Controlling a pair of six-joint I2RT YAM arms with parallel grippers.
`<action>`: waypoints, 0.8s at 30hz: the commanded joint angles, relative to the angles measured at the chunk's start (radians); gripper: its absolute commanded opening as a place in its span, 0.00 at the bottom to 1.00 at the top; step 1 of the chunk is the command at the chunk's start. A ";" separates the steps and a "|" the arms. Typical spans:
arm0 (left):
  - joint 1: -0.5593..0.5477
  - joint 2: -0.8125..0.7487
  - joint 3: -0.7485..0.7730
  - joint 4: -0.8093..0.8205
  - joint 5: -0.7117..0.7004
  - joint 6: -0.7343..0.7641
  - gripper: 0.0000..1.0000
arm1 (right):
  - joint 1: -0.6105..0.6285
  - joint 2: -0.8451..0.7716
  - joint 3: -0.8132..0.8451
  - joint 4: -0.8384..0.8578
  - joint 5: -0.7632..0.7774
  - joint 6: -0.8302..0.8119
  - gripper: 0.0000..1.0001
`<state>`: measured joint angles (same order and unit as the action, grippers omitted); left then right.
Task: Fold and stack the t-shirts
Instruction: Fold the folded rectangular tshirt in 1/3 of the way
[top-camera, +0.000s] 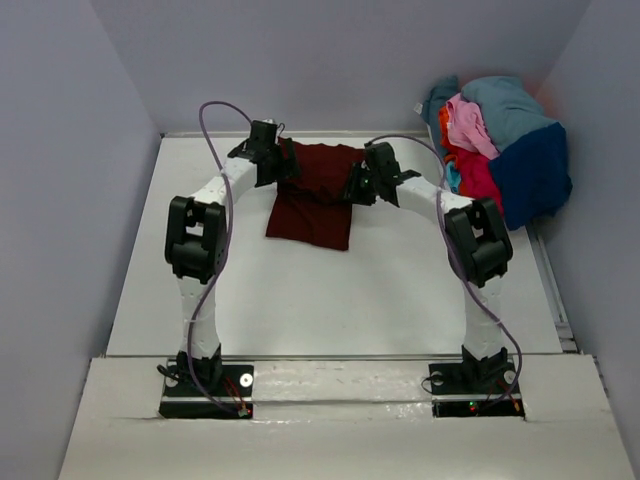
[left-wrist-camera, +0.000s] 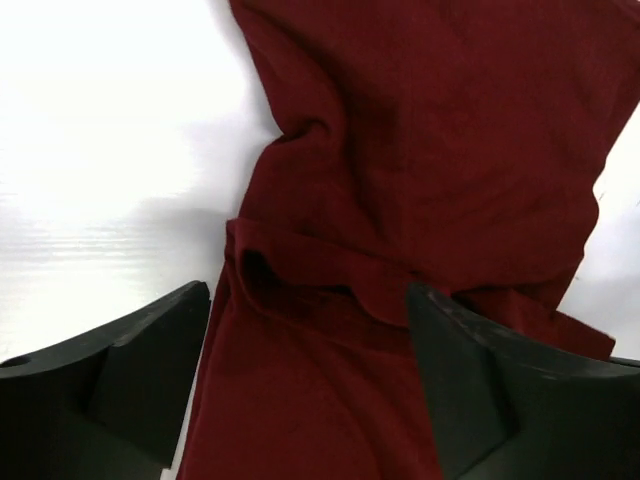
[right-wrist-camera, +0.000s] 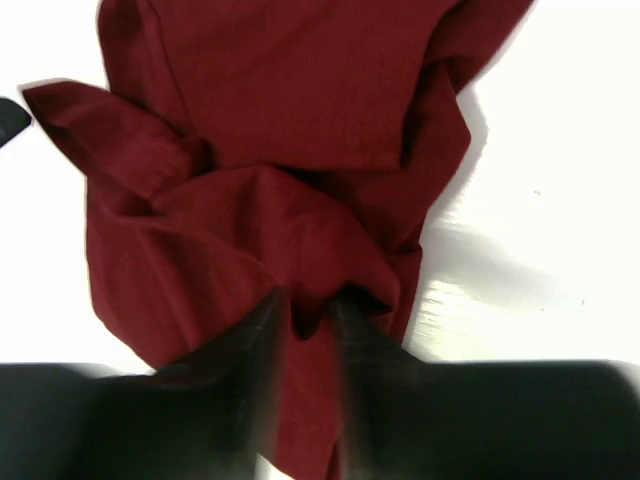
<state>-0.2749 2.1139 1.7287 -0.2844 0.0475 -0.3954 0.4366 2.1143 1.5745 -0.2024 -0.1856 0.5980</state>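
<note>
Arm bases: the left base (top-camera: 205, 385) and the right base (top-camera: 475, 385) sit side by side on the near edge of the white table (top-camera: 330, 300).
Cables: a purple cable (top-camera: 215, 290) runs up each arm from its base.
Arms: both reach away from the bases and bend inward, meeting over the far half of the table.
Maroon t-shirt (top-camera: 318, 205): lies on the table between the two wrists, about midway across and toward the far edge. It is partly folded and bunched, with creases along both side edges.
Left pincer (left-wrist-camera: 308, 300): fingers stand wide apart over the shirt's left edge. Rumpled maroon cloth lies in the gap below them, and neither finger presses on it.
Right pincer (right-wrist-camera: 310, 310): fingers are partly open at the shirt's right edge, parting around a raised ridge of the maroon cloth. The fingers appear blurred.
Pile of t-shirts (top-camera: 500, 150): heaped at the far right corner against the wall, well apart from the maroon one.
Pile contents: teal-blue (top-camera: 505, 100) on top, pink (top-camera: 470, 125) at the left, bright red (top-camera: 478, 178) below, navy (top-camera: 535, 175) at the right.
</note>
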 joint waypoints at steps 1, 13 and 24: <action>0.034 -0.052 0.104 -0.033 -0.034 0.033 0.96 | -0.027 -0.010 0.094 -0.034 0.028 -0.027 0.54; 0.057 -0.314 -0.033 -0.047 0.149 0.107 0.57 | -0.047 -0.150 0.124 -0.043 -0.099 -0.119 0.38; 0.046 -0.375 -0.409 0.174 0.308 -0.008 0.06 | 0.048 -0.159 -0.152 0.124 -0.207 -0.078 0.07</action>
<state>-0.2241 1.7176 1.3579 -0.2050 0.2890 -0.3683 0.4599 1.9388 1.4677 -0.1905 -0.3550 0.4931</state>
